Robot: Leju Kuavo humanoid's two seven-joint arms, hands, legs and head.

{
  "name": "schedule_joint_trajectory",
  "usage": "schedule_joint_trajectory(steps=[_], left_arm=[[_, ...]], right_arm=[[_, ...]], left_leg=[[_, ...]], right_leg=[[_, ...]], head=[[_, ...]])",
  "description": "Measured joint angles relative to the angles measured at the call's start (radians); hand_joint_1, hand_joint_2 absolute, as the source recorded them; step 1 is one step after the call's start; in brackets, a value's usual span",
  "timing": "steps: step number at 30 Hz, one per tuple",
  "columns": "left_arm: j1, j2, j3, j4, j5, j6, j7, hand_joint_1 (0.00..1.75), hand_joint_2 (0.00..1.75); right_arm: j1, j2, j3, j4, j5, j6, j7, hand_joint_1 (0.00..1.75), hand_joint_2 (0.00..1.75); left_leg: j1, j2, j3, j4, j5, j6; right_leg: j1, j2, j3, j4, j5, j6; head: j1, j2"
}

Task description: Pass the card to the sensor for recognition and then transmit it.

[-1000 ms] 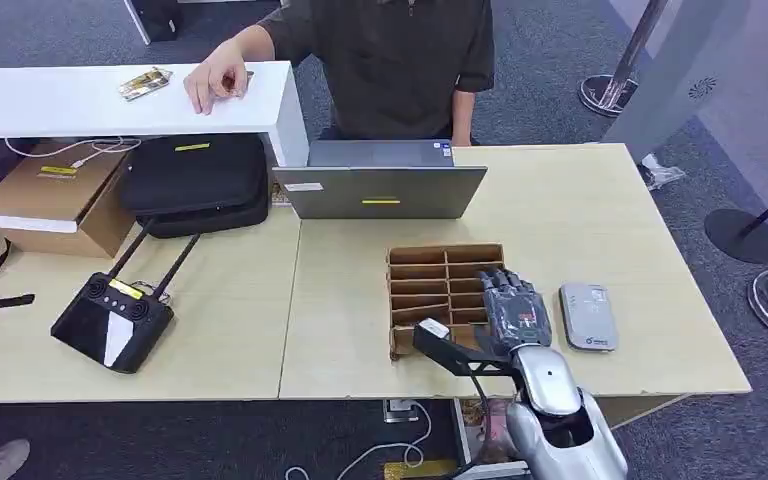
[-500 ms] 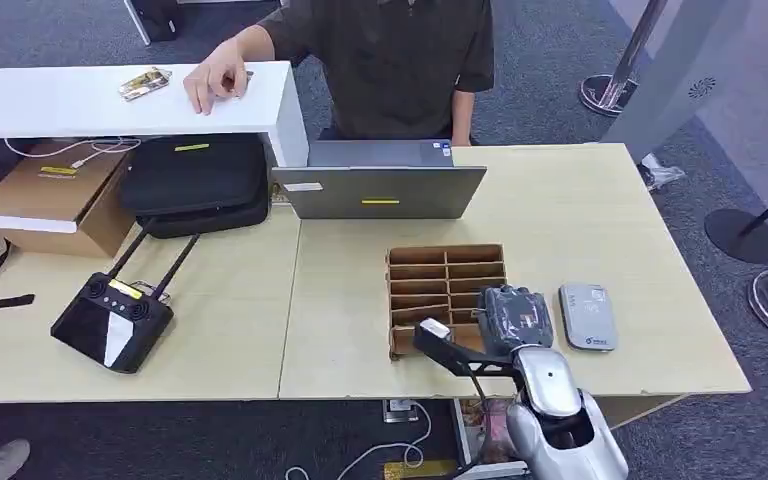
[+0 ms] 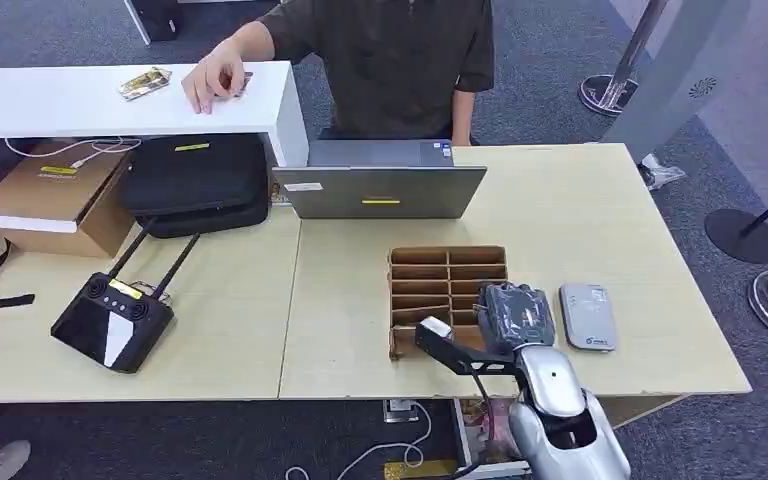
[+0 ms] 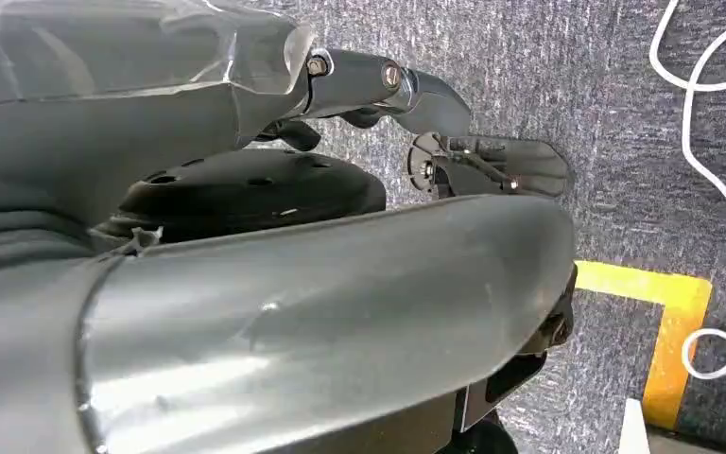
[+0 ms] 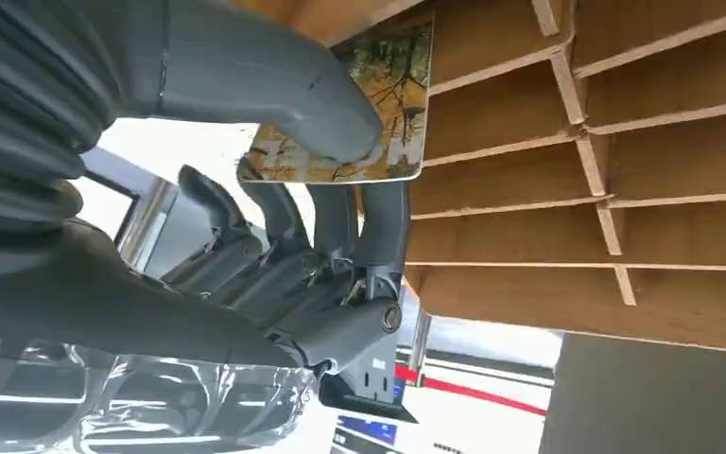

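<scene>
My right hand [image 3: 513, 318] sits over the near right corner of the brown cardboard slot rack [image 3: 430, 272] on the table. In the right wrist view this hand [image 5: 312, 189] pinches a card [image 5: 392, 123] printed with an autumn tree picture between its thumb and fingers, the card lying against the rack's dividers [image 5: 586, 151]. The grey card sensor [image 3: 587, 316] lies flat on the table just right of the hand. My left arm hangs down by my body, and its hand is open.
A grey laptop [image 3: 380, 182] stands behind the rack, with a person [image 3: 390, 60] seated beyond it, one hand on the white shelf [image 3: 80, 100]. A black remote controller [image 3: 112, 320], a black bag [image 3: 196, 180] and a cardboard box [image 3: 50, 195] occupy the table's left side.
The right hand's fingers have curled in from stretched over the rack to closed, and the hand has edged slightly toward the near right corner of the rack.
</scene>
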Motion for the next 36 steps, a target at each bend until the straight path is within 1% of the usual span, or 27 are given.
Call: schedule_joint_trajectory(steps=[5, 10, 20, 24, 26, 28, 32, 36], left_arm=[[0.000, -0.001, 0.000, -0.002, 0.001, 0.008, -0.002, 0.00, 0.00], [0.000, -0.002, 0.000, -0.005, 0.001, 0.011, -0.008, 0.00, 0.00], [0.000, -0.003, 0.000, -0.008, 0.020, 0.014, -0.023, 0.00, 0.00], [0.000, -0.003, 0.000, -0.008, 0.025, 0.016, -0.032, 0.00, 0.00], [0.000, -0.003, 0.000, -0.008, 0.027, 0.018, -0.035, 0.00, 0.00], [0.000, -0.003, 0.000, -0.008, 0.029, 0.019, -0.038, 0.00, 0.00], [0.000, -0.003, 0.000, -0.008, 0.029, 0.020, -0.038, 0.00, 0.00], [0.000, -0.003, 0.000, -0.008, 0.035, 0.020, -0.042, 0.00, 0.00]], right_arm=[[0.006, 0.005, -0.013, -0.018, 0.024, -0.063, 0.000, 1.75, 1.75], [0.018, 0.013, -0.035, -0.069, 0.043, -0.135, 0.000, 1.75, 1.75], [0.047, 0.016, -0.101, -0.258, 0.074, -0.258, -0.014, 1.75, 1.75], [0.065, 0.015, -0.122, -0.327, 0.084, -0.318, -0.020, 1.75, 1.75], [0.075, 0.015, -0.131, -0.357, 0.087, -0.360, -0.027, 1.75, 1.75], [0.081, 0.015, -0.136, -0.376, 0.089, -0.373, -0.029, 1.75, 1.75], [0.091, 0.015, -0.138, -0.398, 0.090, -0.377, -0.030, 1.75, 1.75], [0.100, 0.015, -0.147, -0.422, 0.094, -0.424, -0.032, 1.75, 1.75]], left_leg=[[0.000, 0.000, 0.000, 0.000, 0.000, 0.000], [0.000, 0.000, 0.000, 0.000, 0.000, 0.000], [0.000, 0.000, 0.000, 0.000, 0.000, 0.000], [0.000, 0.000, 0.000, 0.000, 0.000, 0.000], [0.000, 0.000, 0.000, 0.000, 0.000, 0.000], [0.000, 0.001, 0.000, 0.000, 0.000, 0.000], [0.000, 0.001, 0.000, 0.000, 0.000, 0.000], [0.000, 0.001, 0.000, 0.000, 0.000, 0.000]], right_leg=[[0.000, 0.000, 0.000, 0.000, 0.000, 0.000], [0.000, 0.000, 0.000, 0.000, 0.000, 0.000], [0.000, 0.001, 0.000, 0.000, 0.000, 0.000], [0.000, 0.001, 0.000, 0.000, 0.000, 0.000], [0.000, 0.001, 0.000, 0.000, 0.000, 0.000], [0.000, 0.001, 0.000, 0.000, 0.000, 0.000], [0.000, 0.001, 0.000, 0.000, 0.000, 0.000], [0.000, 0.001, 0.000, 0.000, 0.000, 0.000]], head=[[0.000, 0.000], [0.000, 0.000], [0.000, 0.000], [0.000, 0.000], [0.000, 0.000], [0.000, 0.000], [0.000, 0.000], [0.000, 0.000]])
